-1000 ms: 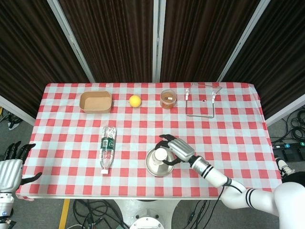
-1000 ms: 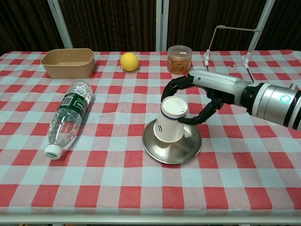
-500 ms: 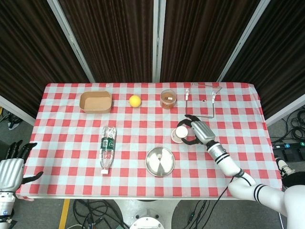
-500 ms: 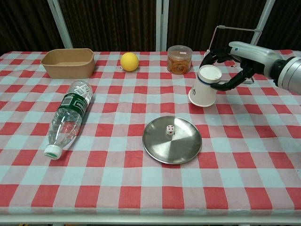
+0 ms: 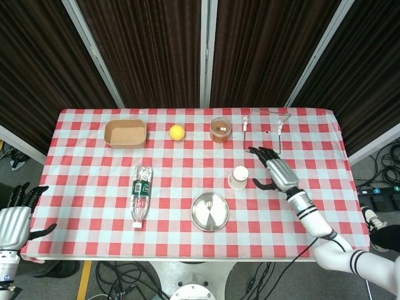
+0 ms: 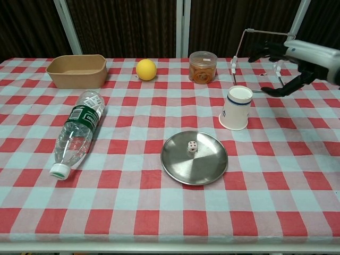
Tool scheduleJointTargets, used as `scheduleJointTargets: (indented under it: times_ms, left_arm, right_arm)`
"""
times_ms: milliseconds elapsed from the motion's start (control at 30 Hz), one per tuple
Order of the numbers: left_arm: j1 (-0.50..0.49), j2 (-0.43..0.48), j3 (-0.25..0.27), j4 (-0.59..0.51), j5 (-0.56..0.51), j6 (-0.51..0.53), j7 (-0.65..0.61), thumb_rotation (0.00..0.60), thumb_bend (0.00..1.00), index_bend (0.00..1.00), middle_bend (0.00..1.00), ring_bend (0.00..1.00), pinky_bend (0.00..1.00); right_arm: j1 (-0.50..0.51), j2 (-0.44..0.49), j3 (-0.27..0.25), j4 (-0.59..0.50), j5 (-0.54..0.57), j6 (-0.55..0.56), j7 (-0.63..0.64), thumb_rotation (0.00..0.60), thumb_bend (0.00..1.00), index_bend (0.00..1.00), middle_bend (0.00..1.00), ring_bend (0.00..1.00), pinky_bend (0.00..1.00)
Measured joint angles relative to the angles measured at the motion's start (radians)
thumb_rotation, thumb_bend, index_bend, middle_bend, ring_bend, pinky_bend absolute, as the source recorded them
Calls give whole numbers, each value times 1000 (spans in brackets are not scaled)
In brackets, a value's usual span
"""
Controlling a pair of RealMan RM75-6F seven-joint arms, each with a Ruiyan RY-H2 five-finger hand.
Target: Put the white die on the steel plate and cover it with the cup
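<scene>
Red-checked table (image 6: 106, 212), right hand (image 6: 289, 66) with fingers spread and empty, apart from the cup, left hand (image 5: 14, 219) spread and empty off the table's near left edge, steel plate (image 6: 204, 167), inverted paper cup (image 6: 236, 108) just beyond the plate, white die (image 6: 191, 147) uncovered on the plate

The head view looks steeply down from high above the near edge, taking in the whole checked desk (image 5: 187, 187), the dark curtains behind it and floor on both sides. The chest view sits low and close at the near edge, facing the curtains across the cloth. Both share the steel plate (image 5: 210, 212) (image 6: 194, 158) and, beyond it toward the right hand's fingers (image 5: 259, 152) (image 6: 264, 52), the cup (image 5: 238, 177) (image 6: 236, 108).
</scene>
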State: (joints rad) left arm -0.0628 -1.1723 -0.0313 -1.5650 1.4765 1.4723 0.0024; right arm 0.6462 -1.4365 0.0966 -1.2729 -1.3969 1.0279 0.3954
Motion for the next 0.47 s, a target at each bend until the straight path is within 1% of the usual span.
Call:
scheduleJointTargets:
  times_ms: [133, 233, 367, 467]
  left_arm:
    - [-4, -11, -6, 10, -7, -2, 15, 600, 0, 147, 159, 21, 33]
    - [-9, -21, -10, 16, -12, -6, 27, 600, 0, 146, 159, 21, 33]
    - [-16, -33, -20, 19, -18, -6, 51, 600, 0, 147, 159, 21, 33]
    - [-20, -38, -23, 15, -19, -6, 55, 600, 0, 147, 159, 21, 33]
  right_arm:
    - [-97, 90, -15, -103, -6, 146, -111, 600, 280, 35, 172, 0, 8]
    - [-200, 161, -39, -197, -7, 272, -204, 600, 280, 35, 169, 0, 8]
    - [-354, 240, -95, -318, -18, 430, -295, 600, 281, 35, 146, 0, 8]
    - [-444, 275, -136, -373, -41, 519, -326, 600, 281, 35, 141, 0, 8]
